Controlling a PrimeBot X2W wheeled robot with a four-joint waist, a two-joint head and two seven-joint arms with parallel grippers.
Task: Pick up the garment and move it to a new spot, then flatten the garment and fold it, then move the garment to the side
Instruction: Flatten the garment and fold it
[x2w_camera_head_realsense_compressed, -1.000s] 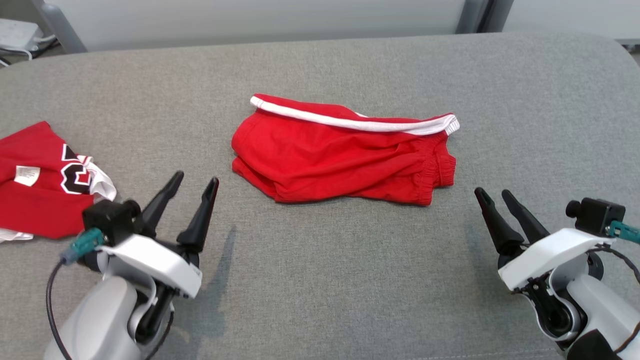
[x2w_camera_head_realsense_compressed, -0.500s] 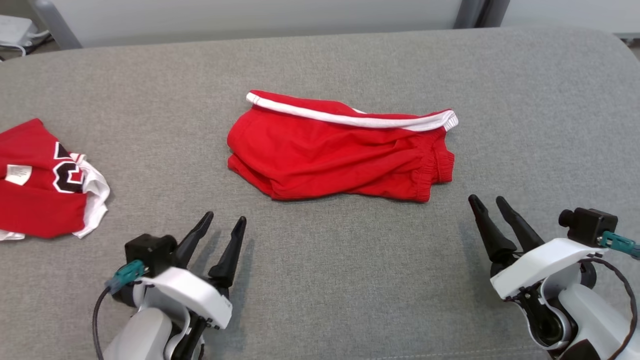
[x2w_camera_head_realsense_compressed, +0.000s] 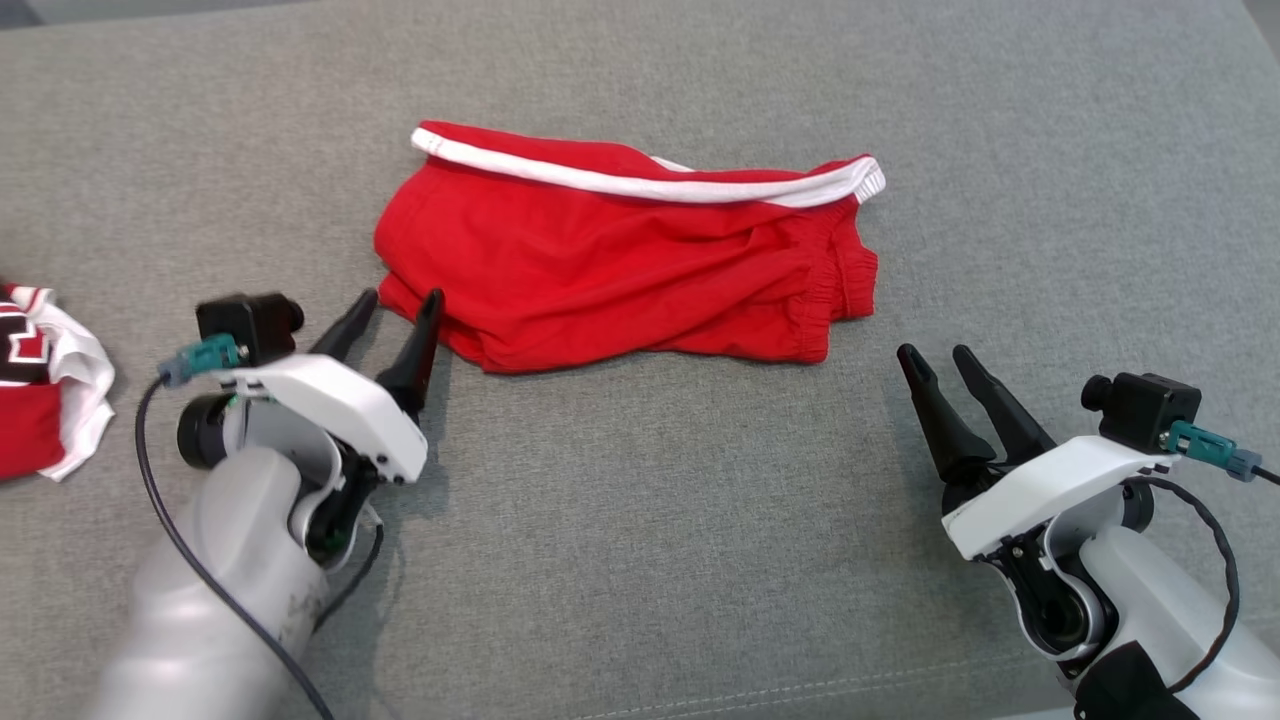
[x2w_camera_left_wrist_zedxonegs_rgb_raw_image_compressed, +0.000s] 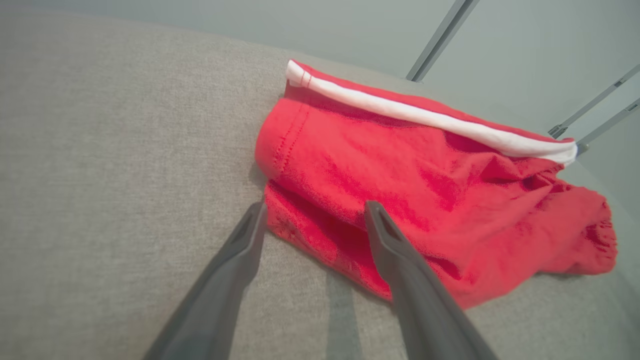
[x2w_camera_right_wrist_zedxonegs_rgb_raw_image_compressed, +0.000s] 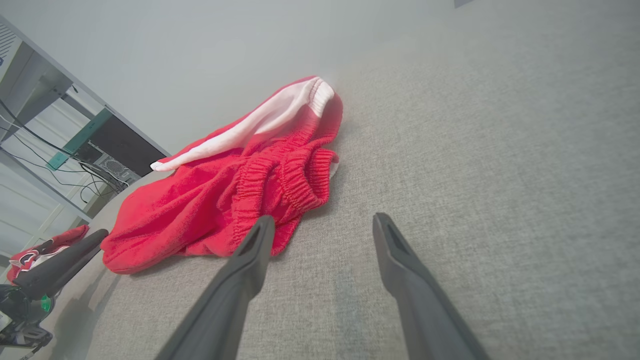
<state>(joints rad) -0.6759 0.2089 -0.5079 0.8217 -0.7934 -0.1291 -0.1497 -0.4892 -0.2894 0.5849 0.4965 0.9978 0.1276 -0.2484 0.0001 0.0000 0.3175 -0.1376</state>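
The garment (x2w_camera_head_realsense_compressed: 620, 265) is a pair of red shorts with a white side stripe, lying rumpled in the middle of the grey padded surface (x2w_camera_head_realsense_compressed: 640, 560). My left gripper (x2w_camera_head_realsense_compressed: 400, 300) is open right at the shorts' near left corner; in the left wrist view the red cloth (x2w_camera_left_wrist_zedxonegs_rgb_raw_image_compressed: 400, 180) lies across the gap between its fingertips (x2w_camera_left_wrist_zedxonegs_rgb_raw_image_compressed: 312, 215), under the right one. My right gripper (x2w_camera_head_realsense_compressed: 938, 355) is open and empty, a short way off the shorts' right end, near the gathered waistband (x2w_camera_right_wrist_zedxonegs_rgb_raw_image_compressed: 295, 180). Nothing is gripped.
A second red garment with white trim and black lettering (x2w_camera_head_realsense_compressed: 40, 385) lies at the far left edge of the surface. Desks, cables and a computer (x2w_camera_right_wrist_zedxonegs_rgb_raw_image_compressed: 100, 160) stand beyond the surface on that side.
The head camera has tilted down and the scene has shifted. My left gripper has moved forward and down to the shorts' left corner. The right gripper stays about where it was.
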